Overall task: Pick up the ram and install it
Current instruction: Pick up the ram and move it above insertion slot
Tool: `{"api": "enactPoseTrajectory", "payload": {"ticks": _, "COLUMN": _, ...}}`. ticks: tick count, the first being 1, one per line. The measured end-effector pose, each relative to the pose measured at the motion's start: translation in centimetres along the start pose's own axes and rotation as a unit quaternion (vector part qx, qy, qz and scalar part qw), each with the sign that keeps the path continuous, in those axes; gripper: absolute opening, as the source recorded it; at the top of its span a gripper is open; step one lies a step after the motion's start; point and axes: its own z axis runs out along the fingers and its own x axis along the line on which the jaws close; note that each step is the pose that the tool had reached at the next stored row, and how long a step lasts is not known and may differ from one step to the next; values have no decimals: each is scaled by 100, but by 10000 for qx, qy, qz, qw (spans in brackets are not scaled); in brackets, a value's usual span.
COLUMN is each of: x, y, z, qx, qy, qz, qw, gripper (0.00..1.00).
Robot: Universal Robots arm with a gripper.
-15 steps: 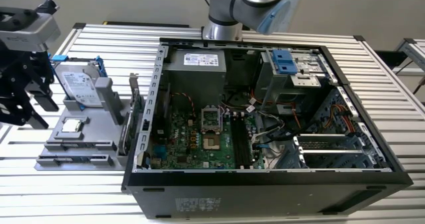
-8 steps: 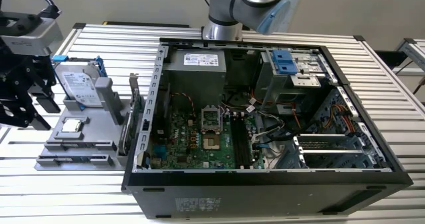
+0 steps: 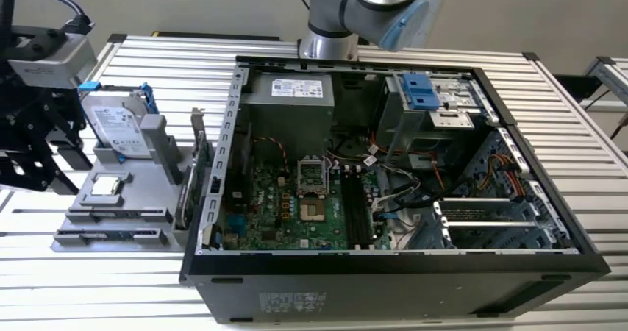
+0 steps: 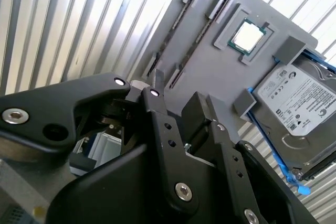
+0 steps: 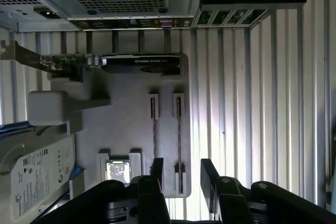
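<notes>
The jaws are open with nothing between them. In the first wrist view the two black fingertips (image 5: 157, 167) stand apart, and in the gap between them the gray holder (image 5: 126, 108) shows.

The ram (image 5: 178, 135) is in this holder. It stands on its edge in a long slot and looks like a thin dark strip. In the first wrist view one end of it lies in line with the gap between the jaws. The fingertips do not touch it but hang well above it. A second stick (image 5: 154, 129) stands in the parallel slot of the holder, just beside the first one.

On the holder, next to the second stick, lies the square silver processor chip (image 4: 248, 36) in its own recess. At the holder's side beyond the chip, a hard drive (image 4: 299, 108) with a white label leans in a blue frame. An expansion card (image 5: 136, 62) stands along the holder's edge which is nearest to the computer case (image 3: 393, 272).

The case lies open on the slatted metal desk (image 3: 589, 125), just beside the holder, on the exterior view's right of it. Inside the case the green motherboard (image 3: 284, 206) faces up.
</notes>
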Motion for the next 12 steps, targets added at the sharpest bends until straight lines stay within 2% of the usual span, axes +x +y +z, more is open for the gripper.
{"api": "enactPoseTrajectory", "payload": {"ticks": 5, "x": 7, "y": -5, "z": 44, "qx": 5, "qy": 1, "qz": -23, "qw": 10000, "gripper": 100}}
{"api": "enactPoseTrajectory", "payload": {"ticks": 12, "x": 7, "y": -53, "z": 95, "qx": 6, "qy": 3, "qz": -100, "qw": 9999, "gripper": 100}}
